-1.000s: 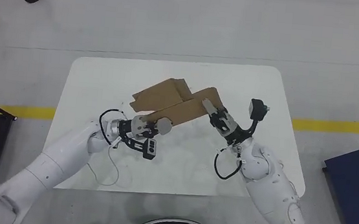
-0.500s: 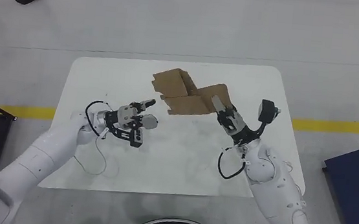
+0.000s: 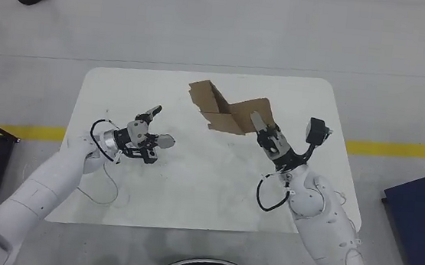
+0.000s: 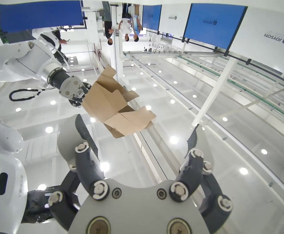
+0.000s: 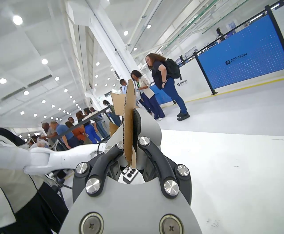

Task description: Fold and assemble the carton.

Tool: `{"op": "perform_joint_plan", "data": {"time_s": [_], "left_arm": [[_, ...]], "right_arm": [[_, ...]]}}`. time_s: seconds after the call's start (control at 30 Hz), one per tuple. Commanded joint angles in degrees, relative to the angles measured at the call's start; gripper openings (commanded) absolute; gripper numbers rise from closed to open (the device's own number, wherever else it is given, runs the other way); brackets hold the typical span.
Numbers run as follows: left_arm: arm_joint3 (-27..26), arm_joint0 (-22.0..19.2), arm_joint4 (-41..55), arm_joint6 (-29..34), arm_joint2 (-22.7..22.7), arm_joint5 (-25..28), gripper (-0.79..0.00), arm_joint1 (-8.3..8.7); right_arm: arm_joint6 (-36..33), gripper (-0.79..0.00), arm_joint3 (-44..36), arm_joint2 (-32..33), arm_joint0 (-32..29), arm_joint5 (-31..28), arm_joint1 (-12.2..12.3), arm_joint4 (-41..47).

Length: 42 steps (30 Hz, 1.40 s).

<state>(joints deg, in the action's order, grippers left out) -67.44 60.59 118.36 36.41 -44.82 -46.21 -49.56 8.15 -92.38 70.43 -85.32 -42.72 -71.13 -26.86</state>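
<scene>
1. Your right hand [image 3: 258,123] is closed on the carton [image 3: 226,111]. In the right wrist view its fingers [image 5: 143,126] pinch one thin edge of the corrugated board, which stands up between them on its edge.
2. That grip is on the carton's right end, the end nearest your right arm. The rest of the board reaches away from the hand towards the far middle of the worktop [image 3: 215,187].
3. The carton is brown and only partly folded. One panel lies broad and fairly flat next to the right hand. Beyond it the other panels bend up at an angle, and several loose flaps splay outward.
4. The carton is raised off the worktop. The left wrist view looks up at its underside [image 4: 113,106], with the ceiling lights behind it and the right hand [image 4: 85,94] gripping one side.
5. Your left hand [image 3: 161,124] is open and holds nothing. Its two fingers [image 4: 81,126] are spread wide, and the carton shows through the gap between them.
6. The left hand sits well apart from the carton, off its left end and a little nearer the robot. Its fingers point towards the carton but do not touch it.
7. Below the carton and on its near side, the white worktop lies bare between your two arms.
</scene>
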Motion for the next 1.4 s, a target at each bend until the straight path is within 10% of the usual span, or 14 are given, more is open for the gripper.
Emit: {"op": "perform_joint_plan", "data": {"time_s": [0.0, 0.13, 0.4, 0.7, 1.0, 1.37], "left_arm": [[-1.1, 0.3, -1.1, 0.8, -0.3, 0.5, 0.0, -0.27], [-3.5, 0.3, -9.4, 3.4, -1.3, 7.6, 0.0, -0.59], [-10.4, 3.8, -45.0, 9.1, -4.3, 45.5, 0.0, 0.35], [-10.4, 3.8, -45.0, 9.1, -4.3, 45.5, 0.0, 0.35], [-17.6, 6.2, -82.8, -3.6, -2.0, 60.3, 0.0, 0.38], [-22.4, 7.2, -86.3, -2.6, -3.4, 59.6, -0.055, -0.34]], "right_arm": [[-2.8, -0.785, 0.9, -1.5, 0.5, -0.4, -0.2, 11.3], [-10.3, -0.785, 2.3, -3.3, 1.5, 0.1, -0.2, 28.8], [-18.7, -0.785, 2.8, -1.7, 2.0, 1.1, 0.2, 42.5], [-20.0, -0.785, 2.7, -0.8, 1.9, 1.6, 0.3, 43.7], [-24.8, -0.785, 3.9, -2.8, 2.4, 7.1, -0.3, 61.8], [-33.9, -0.785, 8.1, -2.5, 3.9, 9.6, -0.8, 72.4]]}}
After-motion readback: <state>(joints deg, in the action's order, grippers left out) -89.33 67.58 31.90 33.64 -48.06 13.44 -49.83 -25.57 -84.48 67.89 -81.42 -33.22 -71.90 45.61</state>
